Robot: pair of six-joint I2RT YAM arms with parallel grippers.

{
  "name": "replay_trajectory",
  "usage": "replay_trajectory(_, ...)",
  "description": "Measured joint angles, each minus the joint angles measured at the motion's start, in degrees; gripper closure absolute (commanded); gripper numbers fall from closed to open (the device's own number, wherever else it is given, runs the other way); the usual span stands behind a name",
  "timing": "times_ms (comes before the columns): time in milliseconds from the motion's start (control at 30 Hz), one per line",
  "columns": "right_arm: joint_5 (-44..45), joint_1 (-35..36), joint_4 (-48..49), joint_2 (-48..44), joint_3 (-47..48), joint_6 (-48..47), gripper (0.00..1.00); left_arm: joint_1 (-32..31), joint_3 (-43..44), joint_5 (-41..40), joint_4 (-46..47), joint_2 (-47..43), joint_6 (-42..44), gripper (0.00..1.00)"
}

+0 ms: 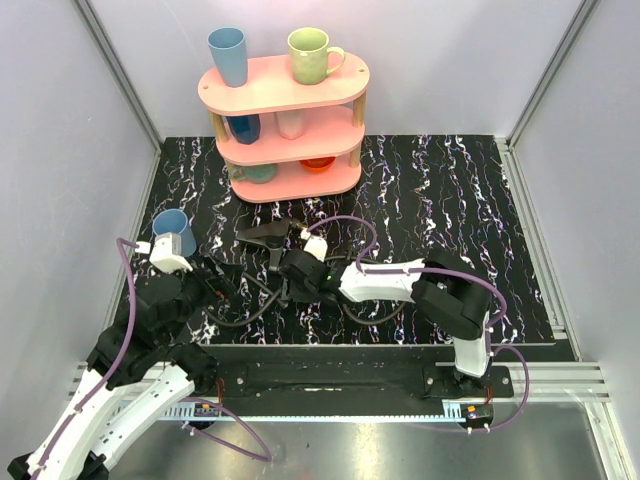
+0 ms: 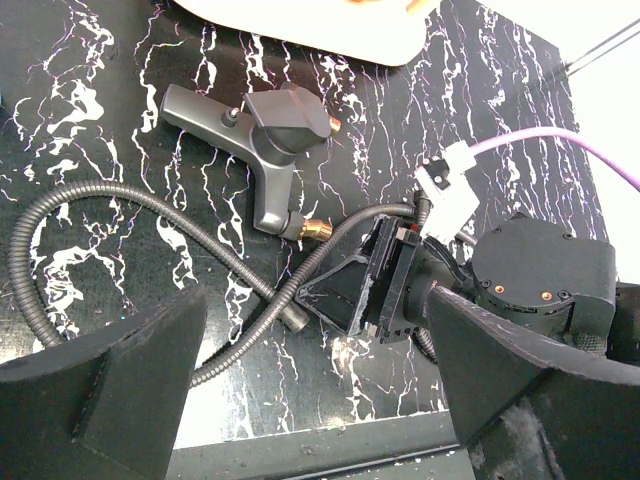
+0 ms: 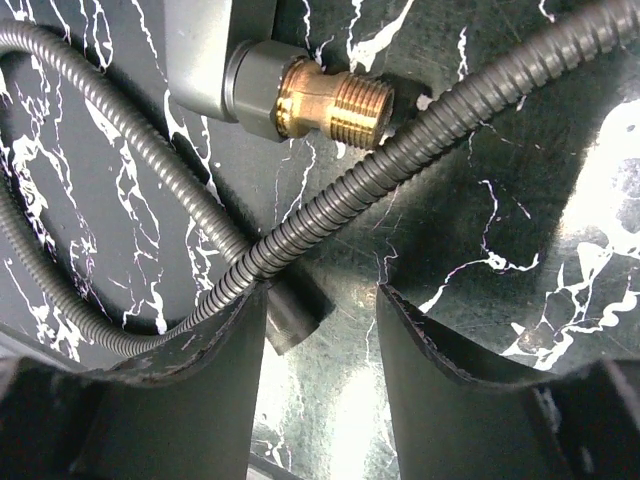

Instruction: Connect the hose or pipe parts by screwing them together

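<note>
The dark corrugated hose (image 2: 100, 195) lies looped on the black marbled table. Its end collar (image 3: 292, 318) rests on the table just inside my right gripper (image 3: 322, 330), against the left finger (image 3: 200, 400), with a gap to the other finger. The jaws are open and low over the table. The dark-grey nozzle piece (image 2: 270, 130) lies beyond it, and its brass threaded end (image 3: 340, 100) points toward the hose. My left gripper (image 2: 320, 400) stands wide open near the table's front edge and holds nothing. From above, the right gripper (image 1: 292, 278) is over the hose (image 1: 250, 315).
A pink three-tier shelf (image 1: 285, 125) with mugs and bowls stands at the back. A blue cup (image 1: 172, 230) sits at the left, close to my left arm. Purple cables run along both arms. White walls enclose the table.
</note>
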Motion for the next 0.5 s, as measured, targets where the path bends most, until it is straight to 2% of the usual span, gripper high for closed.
replay_trajectory(233,3.39,0.26,-0.74,-0.33,-0.44,5.70,0.44,0.00,-0.02,-0.04,-0.02,-0.11,0.00,0.04)
replay_trajectory(500,5.84,0.66,-0.83,-0.57,-0.35,6.82,0.44,0.00,-0.44,-0.04,-0.02,-1.01,-0.02,0.04)
